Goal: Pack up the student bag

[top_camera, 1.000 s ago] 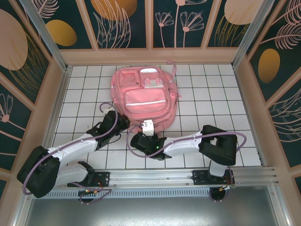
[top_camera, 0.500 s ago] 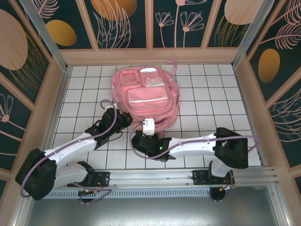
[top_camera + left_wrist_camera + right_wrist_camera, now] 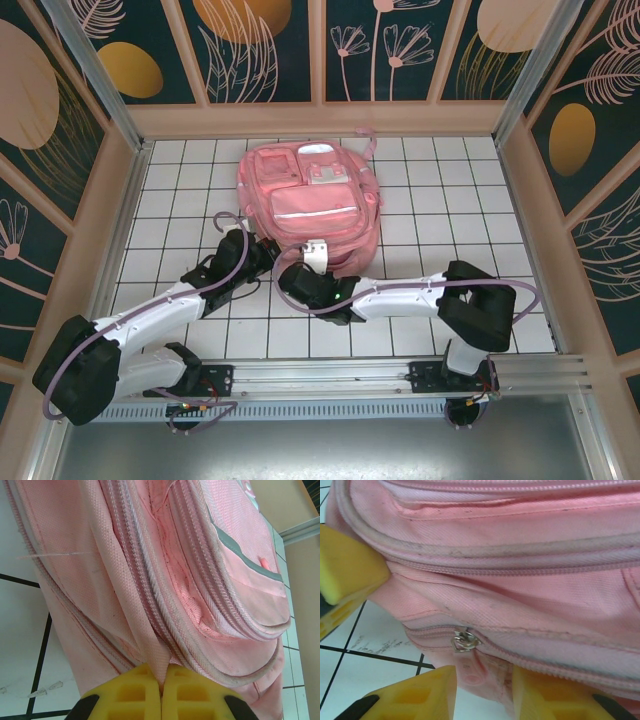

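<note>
pinching student bag [image 3: 200, 580] fabric, left tool [image 3: 161, 692]

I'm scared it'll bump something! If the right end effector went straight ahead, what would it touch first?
The pink bag, right by its zipper pull; the right end effector is open and looks nearly against it.

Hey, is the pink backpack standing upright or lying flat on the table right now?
Lying flat, front up: the top view shows the student bag spread on the tiled table, its pale strip facing the camera.

White arms [image 3: 160, 305], blk joints [image 3: 75, 365], lilac cables [image 3: 236, 262], yellow finger pads [image 3: 135, 695].
</note>
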